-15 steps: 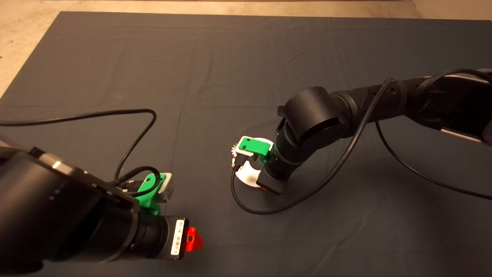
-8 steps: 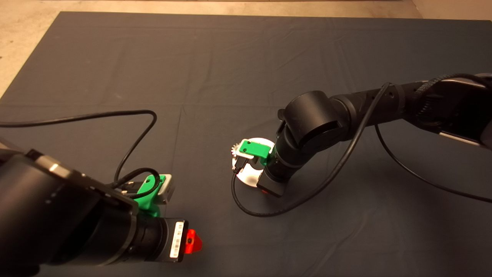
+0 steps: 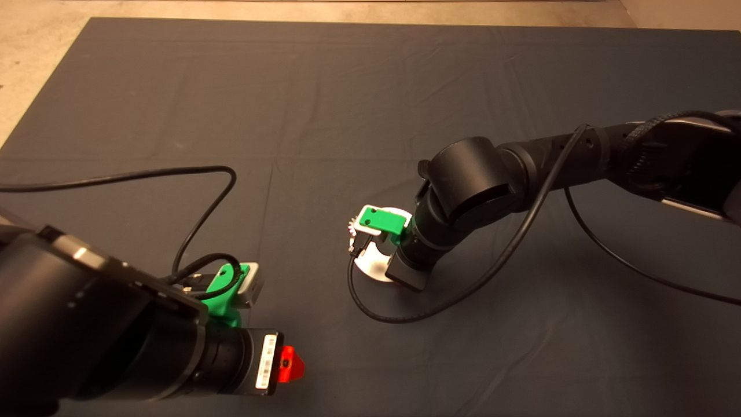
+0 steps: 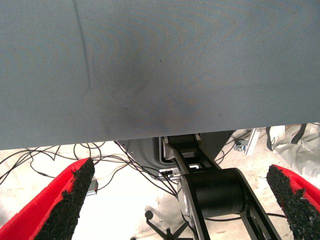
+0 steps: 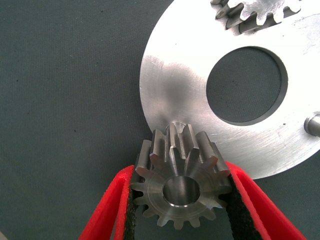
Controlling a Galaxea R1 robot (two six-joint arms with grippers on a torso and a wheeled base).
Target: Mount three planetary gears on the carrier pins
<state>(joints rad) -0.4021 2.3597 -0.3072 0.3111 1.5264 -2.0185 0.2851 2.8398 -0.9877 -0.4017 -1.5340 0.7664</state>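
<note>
Here the right tool (image 5: 180,200) is clenched on one planetary gear (image 5: 181,186), its red fingers (image 5: 112,210) pressing the teeth from both sides. The gear hangs just over a carrier pin (image 5: 176,125) at the rim of the round plate (image 5: 170,85), not yet seated. Another gear (image 5: 260,12) already sits on the plate across the central hole, and a bare pin (image 5: 312,122) stands off to one side. The plate lies on the dark mat (image 3: 347,104) covering the desk. The left tool (image 4: 180,200) waits at the mat's near edge, fingers spread wide, holding nothing.
</note>
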